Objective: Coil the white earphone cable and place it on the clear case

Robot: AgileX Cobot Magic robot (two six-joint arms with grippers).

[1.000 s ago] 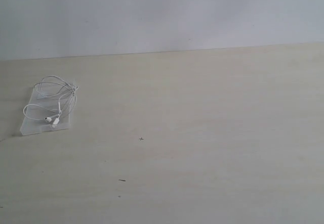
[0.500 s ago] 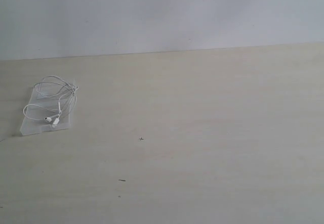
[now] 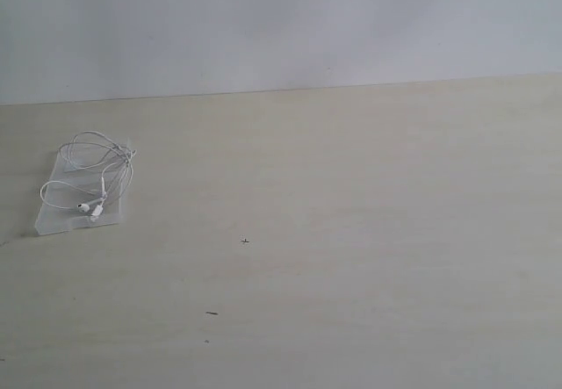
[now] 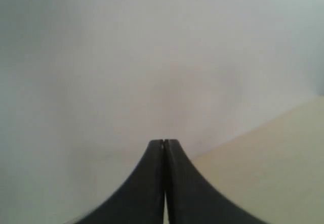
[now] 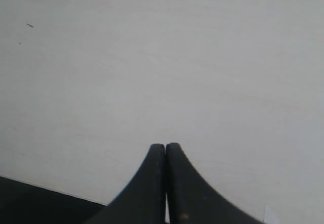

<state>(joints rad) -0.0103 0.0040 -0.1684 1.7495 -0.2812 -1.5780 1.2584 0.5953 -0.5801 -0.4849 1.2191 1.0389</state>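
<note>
The white earphone cable [image 3: 92,175] lies in loose loops on the clear case [image 3: 61,219] at the far left of the table, its two earbuds [image 3: 90,207] resting near the case's front edge. Neither arm shows in the exterior view. My left gripper [image 4: 164,142] is shut with nothing between its black fingers, facing the pale wall and a strip of table. Over bare tabletop, my right gripper [image 5: 165,145] is also shut and holds nothing. Neither wrist view shows the cable or the case.
The light wooden table [image 3: 351,231] carries a few tiny dark specks [image 3: 212,313]. A pale wall [image 3: 281,20] stands behind it. A dark edge [image 5: 30,201] shows in the right wrist view beside the table.
</note>
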